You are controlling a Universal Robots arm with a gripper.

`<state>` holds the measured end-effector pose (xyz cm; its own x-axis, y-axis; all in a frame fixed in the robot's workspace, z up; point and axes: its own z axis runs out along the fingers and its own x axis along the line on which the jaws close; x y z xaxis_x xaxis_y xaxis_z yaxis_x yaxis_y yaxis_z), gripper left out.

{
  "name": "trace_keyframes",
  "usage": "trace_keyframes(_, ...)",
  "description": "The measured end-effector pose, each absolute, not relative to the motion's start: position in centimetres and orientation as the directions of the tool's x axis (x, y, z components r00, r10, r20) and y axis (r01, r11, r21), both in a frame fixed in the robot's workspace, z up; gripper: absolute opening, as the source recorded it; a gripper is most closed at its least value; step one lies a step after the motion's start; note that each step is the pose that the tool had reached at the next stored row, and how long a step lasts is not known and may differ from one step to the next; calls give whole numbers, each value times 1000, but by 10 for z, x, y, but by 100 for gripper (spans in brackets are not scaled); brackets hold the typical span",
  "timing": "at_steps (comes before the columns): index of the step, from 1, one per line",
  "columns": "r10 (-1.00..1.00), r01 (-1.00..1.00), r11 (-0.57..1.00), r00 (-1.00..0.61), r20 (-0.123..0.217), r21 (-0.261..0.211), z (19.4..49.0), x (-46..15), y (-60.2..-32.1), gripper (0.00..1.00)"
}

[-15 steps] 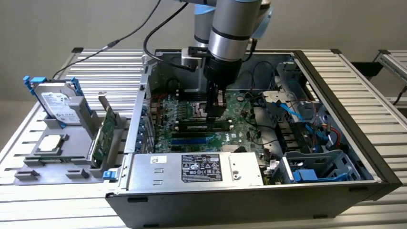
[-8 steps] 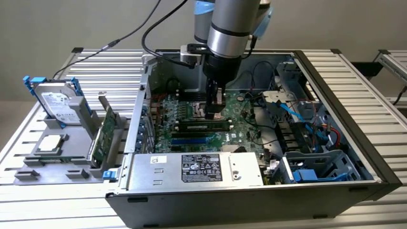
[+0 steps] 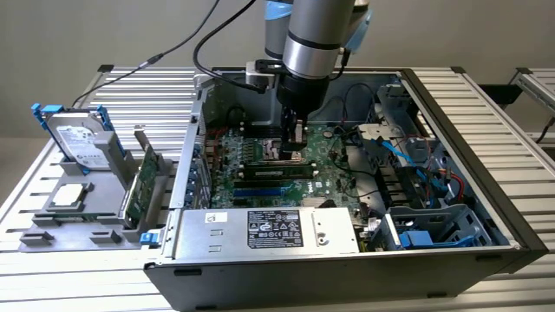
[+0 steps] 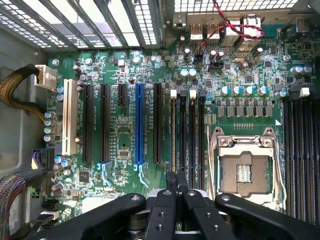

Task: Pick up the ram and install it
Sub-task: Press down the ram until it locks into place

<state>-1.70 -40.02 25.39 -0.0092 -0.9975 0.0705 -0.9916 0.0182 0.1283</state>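
The ram [image 3: 277, 172], a narrow green stick with dark chips, stands on edge in a black memory slot on the motherboard [image 3: 260, 188] inside the open case. My gripper [image 3: 295, 151] hangs just above the board, behind the stick's end at the exterior view's right. In the wrist view the gripper [image 4: 176, 181] is shut, its black fingers [image 4: 170, 179] pressed together with nothing between them. They point at the row of memory slots [image 4: 192, 135]. One slot shows a thin tan edge [image 4: 173, 135] that looks like the ram seen from above.
The bare CPU socket [image 4: 245, 165] lies beside the slots. A silver power supply [image 3: 269, 229] fills the case front, with cables and a blue drive cage [image 3: 429, 227] at the exterior view's right. Outside the case, a grey fixture [image 3: 52, 234] holds a hard drive [image 3: 78, 140], a processor [image 3: 69, 195] and a green expansion card [image 3: 143, 182].
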Motion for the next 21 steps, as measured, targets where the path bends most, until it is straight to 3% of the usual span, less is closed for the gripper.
trace_keyframes(12, -998, -992, 16, -7, 70, 125, 254, -24, -400, 11)
trace_keyframes(21, -997, -996, -16, 22, 70, 82, 246, -32, -400, 11)
